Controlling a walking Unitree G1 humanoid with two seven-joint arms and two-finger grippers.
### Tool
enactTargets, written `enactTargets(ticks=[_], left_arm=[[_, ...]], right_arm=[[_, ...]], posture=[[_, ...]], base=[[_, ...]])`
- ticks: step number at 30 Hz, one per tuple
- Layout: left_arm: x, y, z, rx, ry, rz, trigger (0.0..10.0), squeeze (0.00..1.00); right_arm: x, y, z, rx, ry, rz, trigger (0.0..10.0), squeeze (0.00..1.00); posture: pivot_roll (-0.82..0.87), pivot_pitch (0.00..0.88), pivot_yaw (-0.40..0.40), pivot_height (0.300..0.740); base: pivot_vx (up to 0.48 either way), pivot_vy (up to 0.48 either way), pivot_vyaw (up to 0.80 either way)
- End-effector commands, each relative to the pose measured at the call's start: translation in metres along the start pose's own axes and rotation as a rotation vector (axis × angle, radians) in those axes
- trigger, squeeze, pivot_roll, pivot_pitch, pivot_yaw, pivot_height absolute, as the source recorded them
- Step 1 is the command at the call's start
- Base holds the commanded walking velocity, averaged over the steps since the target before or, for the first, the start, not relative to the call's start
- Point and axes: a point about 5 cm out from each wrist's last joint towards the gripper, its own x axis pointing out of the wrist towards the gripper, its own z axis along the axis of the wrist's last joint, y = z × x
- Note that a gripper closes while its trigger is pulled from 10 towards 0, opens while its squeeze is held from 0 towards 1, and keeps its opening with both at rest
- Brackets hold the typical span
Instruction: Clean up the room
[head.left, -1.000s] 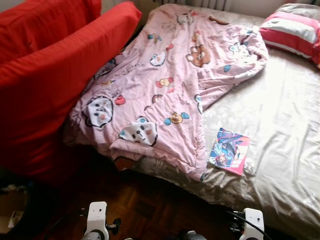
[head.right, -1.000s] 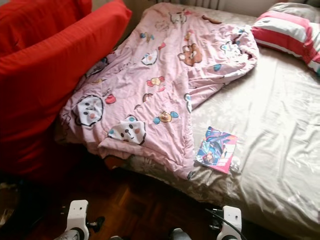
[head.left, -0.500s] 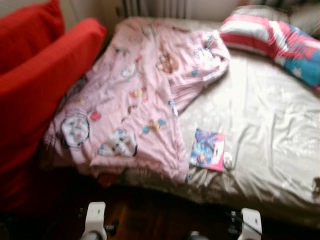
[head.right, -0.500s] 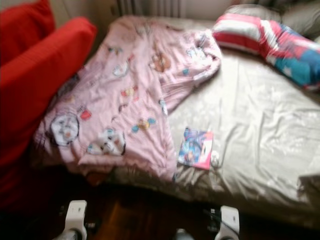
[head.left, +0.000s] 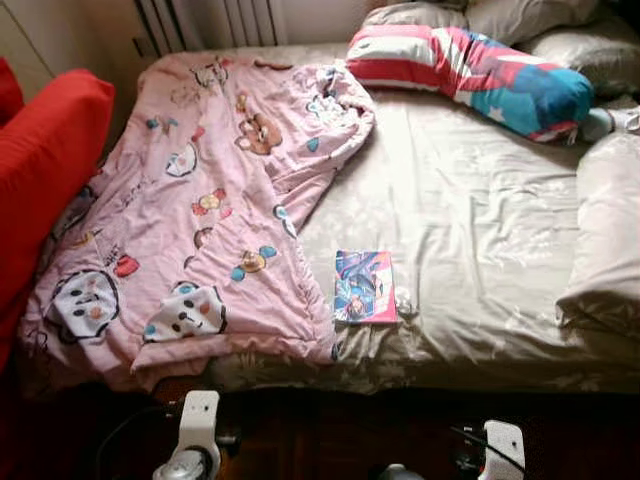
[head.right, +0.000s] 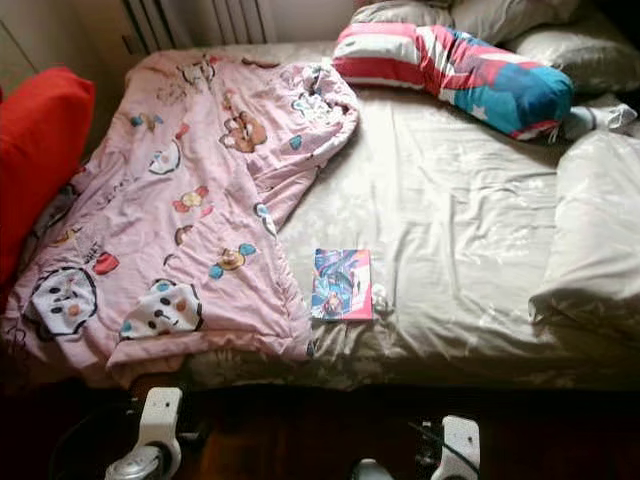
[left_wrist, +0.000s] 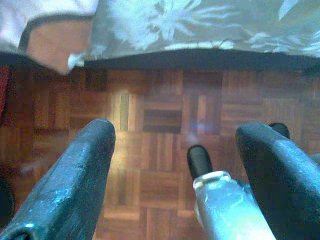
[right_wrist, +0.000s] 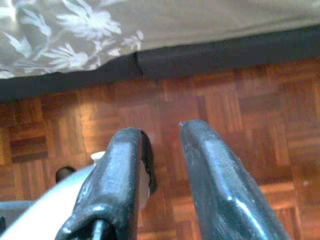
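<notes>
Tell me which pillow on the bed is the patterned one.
The long red-and-white striped pillow with a blue starred end, lying across the head of the bed. The pillows behind it and the one at the right edge are plain beige.

Red cushion (head.left: 45, 170): cut by picture edge at bed's left side. Small white item (head.left: 404, 299) beside magazine (head.left: 363, 286): unidentifiable.

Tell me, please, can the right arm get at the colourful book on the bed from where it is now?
Probably yes. The book lies bare on the sheet near the bed's front edge, beside the pink blanket, with nothing over it. The right end effector hangs over the floor, already higher than the bed top, so it need not rise first.
</notes>
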Motion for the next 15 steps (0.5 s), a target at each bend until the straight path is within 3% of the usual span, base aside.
enactTargets(ticks=[1, 8, 15], left_arm=[[-0.003, 0.0037, -0.0122, -0.013, 0.046, 0.014, 10.0, 0.0], [-0.0026, 0.001, -0.0113, -0.015, 0.041, 0.012, 10.0, 0.0], [-0.0021, -0.0025, -0.0105, -0.013, 0.035, 0.008, 10.0, 0.0]], right_arm=[[-0.0022, -0.0009, -0.0081, 0.018, 0.02, -0.007, 10.0, 0.0], [-0.0023, -0.0018, -0.0081, 0.018, 0.021, -0.009, 10.0, 0.0], [-0.0025, -0.0026, -0.0078, 0.031, 0.012, -0.019, 10.0, 0.0]], posture=[[-0.1, 0.185, 0.065, 0.74], [-0.1, 0.193, 0.063, 0.74], [-0.11, 0.201, 0.063, 0.74]], base=[[0.0, -0.277, 0.0], [0.0, -0.277, 0.0], [0.0, -0.405, 0.0]])
